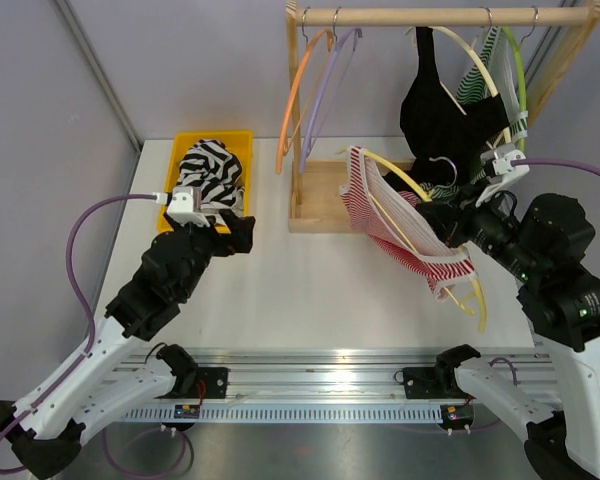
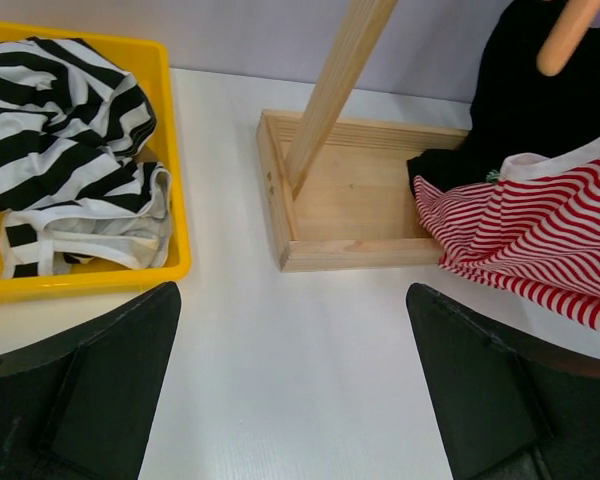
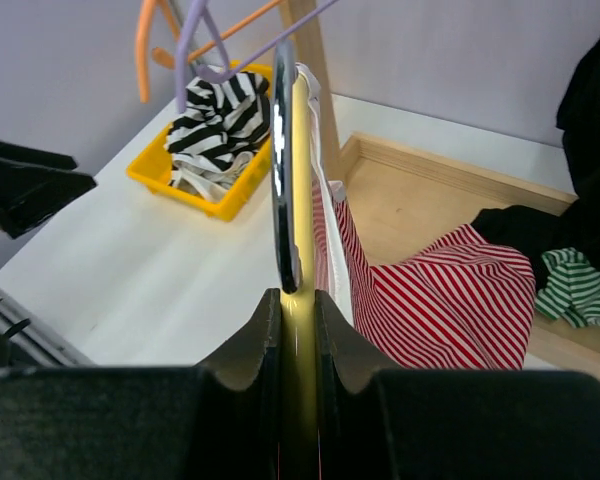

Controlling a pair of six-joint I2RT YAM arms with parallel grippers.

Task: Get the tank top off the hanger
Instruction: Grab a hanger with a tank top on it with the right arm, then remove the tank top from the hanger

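clamping the yellow hanger (image 3: 302, 200) edge-on between its two fingers, the right gripper (image 3: 298, 300) holds it with the long axis running straight out ahead of the fingertips. from the top camera that axis lies on a diagonal, far-left end over the wooden rack base (image 1: 320, 195), near-right end past the gripper. the red-striped tank top (image 3: 430, 300) is on the hanger, draped ahead and to the right of those fingers and sagging toward the rack base. the left gripper (image 2: 295, 390) has its fingers spread wide with nothing between them, over the table (image 2: 280, 330). ahead-left of them sits a yellow bin (image 2: 170, 150) holding a black-and-white striped garment (image 2: 60, 110). the tank top's edge lies ahead-right.
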